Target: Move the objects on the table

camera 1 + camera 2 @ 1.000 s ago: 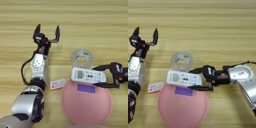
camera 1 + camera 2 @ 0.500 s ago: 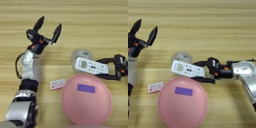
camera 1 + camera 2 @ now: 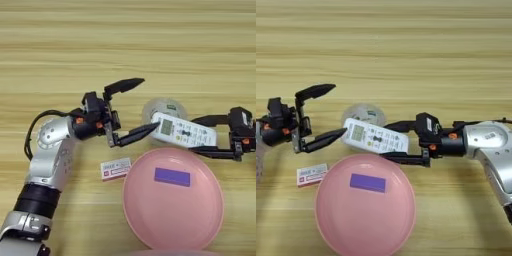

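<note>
R fingers (image 3: 401,157) clamp remote (image 3: 375,137); L fingers (image 3: 135,134) spread beside it

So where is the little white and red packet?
The white-and-red packet lies flat on the table, on the robot's left side, just left of the pink plate and below the left gripper.

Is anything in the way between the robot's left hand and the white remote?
Nothing visible is. The left hand is open, with its lower finger tip right next to the screen end of the white remote. The right hand already has the remote's other end between its fingers.
</note>
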Available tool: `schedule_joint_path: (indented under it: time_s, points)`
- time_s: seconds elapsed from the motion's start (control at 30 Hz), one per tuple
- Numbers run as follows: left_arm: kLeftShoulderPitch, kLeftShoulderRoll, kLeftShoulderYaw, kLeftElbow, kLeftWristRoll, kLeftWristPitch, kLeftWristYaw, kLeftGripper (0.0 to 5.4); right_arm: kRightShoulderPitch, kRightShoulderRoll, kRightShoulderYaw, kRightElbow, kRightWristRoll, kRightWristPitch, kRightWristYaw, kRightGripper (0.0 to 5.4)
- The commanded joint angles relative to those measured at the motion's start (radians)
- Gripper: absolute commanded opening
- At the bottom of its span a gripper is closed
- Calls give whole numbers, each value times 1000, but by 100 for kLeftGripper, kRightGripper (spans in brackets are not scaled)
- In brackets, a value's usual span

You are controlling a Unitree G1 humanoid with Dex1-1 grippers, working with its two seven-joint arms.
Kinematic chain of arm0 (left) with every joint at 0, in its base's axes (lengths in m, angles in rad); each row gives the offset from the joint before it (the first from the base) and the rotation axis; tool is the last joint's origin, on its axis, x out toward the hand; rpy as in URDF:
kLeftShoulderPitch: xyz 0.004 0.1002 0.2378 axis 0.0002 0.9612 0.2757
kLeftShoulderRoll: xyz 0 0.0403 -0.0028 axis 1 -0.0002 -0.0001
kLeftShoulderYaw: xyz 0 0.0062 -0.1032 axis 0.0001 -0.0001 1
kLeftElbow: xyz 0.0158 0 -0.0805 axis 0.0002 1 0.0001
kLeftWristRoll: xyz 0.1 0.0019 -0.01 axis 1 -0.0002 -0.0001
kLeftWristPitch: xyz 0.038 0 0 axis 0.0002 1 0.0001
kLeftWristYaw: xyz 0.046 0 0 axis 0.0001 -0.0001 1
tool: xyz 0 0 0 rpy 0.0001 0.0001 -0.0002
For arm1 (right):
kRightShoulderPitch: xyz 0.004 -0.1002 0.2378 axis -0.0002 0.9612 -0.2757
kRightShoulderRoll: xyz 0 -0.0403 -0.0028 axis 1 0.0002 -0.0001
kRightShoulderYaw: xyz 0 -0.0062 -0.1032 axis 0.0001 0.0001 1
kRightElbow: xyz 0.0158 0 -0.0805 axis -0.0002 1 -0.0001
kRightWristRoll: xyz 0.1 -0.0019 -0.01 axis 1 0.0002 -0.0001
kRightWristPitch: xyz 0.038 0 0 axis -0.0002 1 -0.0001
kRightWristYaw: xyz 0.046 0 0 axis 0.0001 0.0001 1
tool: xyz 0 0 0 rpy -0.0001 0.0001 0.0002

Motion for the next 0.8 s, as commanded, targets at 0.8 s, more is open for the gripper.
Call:
schedule_joint_path:
  time_s: [0.8]
  points:
    - [3, -25, -126, -78, 68, -12, -30, 540, -17, 2, -27, -88, 129, 104, 73, 287]
